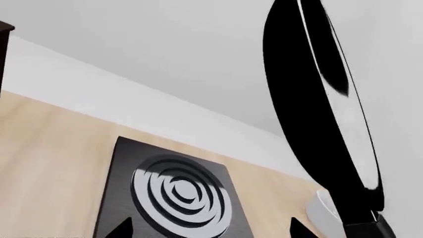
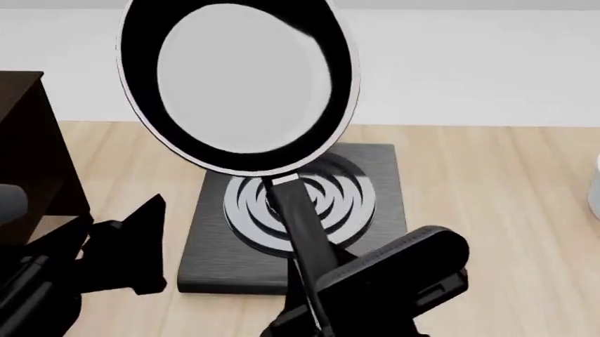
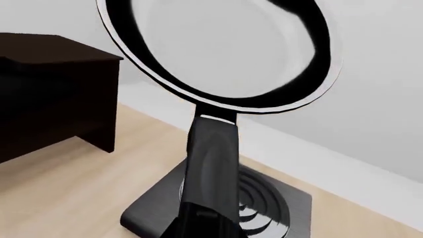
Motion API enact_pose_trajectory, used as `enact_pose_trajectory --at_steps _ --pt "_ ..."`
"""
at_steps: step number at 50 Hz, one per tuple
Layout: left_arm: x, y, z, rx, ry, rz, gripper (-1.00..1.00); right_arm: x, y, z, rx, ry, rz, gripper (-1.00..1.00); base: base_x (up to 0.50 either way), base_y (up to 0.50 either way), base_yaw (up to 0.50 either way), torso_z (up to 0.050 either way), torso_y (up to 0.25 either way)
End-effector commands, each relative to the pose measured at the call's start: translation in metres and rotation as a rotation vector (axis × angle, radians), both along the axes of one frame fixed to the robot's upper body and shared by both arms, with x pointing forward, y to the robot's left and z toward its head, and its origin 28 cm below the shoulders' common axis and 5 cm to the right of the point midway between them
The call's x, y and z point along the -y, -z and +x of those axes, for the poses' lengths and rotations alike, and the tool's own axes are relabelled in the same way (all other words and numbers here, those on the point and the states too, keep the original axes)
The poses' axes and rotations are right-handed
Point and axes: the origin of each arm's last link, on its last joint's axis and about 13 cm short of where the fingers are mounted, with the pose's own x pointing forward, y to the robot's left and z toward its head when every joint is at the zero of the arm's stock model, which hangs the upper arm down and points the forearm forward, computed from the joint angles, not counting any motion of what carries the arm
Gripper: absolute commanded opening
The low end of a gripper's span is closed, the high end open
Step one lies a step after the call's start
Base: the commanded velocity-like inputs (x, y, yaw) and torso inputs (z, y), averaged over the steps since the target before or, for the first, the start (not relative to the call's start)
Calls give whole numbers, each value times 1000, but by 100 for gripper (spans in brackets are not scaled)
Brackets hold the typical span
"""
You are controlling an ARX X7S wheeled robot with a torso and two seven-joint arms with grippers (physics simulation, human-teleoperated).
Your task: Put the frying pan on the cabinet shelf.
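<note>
The frying pan [image 2: 244, 84] is held up in the air, tilted so its pale inside faces the head camera, above the burner plate [image 2: 375, 210]. Its long black handle [image 2: 298, 217] runs down into my right gripper [image 2: 317, 309], which is shut on it. In the right wrist view the frying pan [image 3: 225, 44] rises from that gripper [image 3: 198, 230]. My left gripper [image 2: 150, 246] hangs open and holds nothing, left of the plate and beside the dark cabinet [image 2: 28, 140]. A brown board of the cabinet shelf [image 2: 42, 226] shows inside. The left wrist view sees the frying pan [image 1: 304, 124] edge-on.
The square black burner plate [image 1: 119, 198] with pale rings lies on the light wooden counter [image 2: 487, 210]. A white bowl [image 2: 595, 186] peeks in at the right edge. A white wall [image 2: 468, 63] runs behind. The cabinet [image 3: 53, 89] stands at the counter's left.
</note>
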Motion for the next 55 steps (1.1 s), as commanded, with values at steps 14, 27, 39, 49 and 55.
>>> enact_pose_trajectory --at_steps 14,27,39,49,55 --pt "7 -5 -6 -3 70 -59 100 -43 8 23 95 -35 29 -100 0 0 0 0 1" --pt "8 -7 -8 2 88 -80 100 -70 11 20 172 -167 -42 -100 0 0 0 1 2" --pt "25 8 -5 -64 174 -153 100 -74 9 19 172 -186 -19 -100 0 0 -1 1 1" --pt "32 17 -3 -95 196 -170 100 -72 6 18 177 -179 -5 -100 0 0 -1 0 1" --pt "27 13 0 -88 156 -197 100 -71 6 17 180 -188 -3 -100 0 0 -1 0 2"
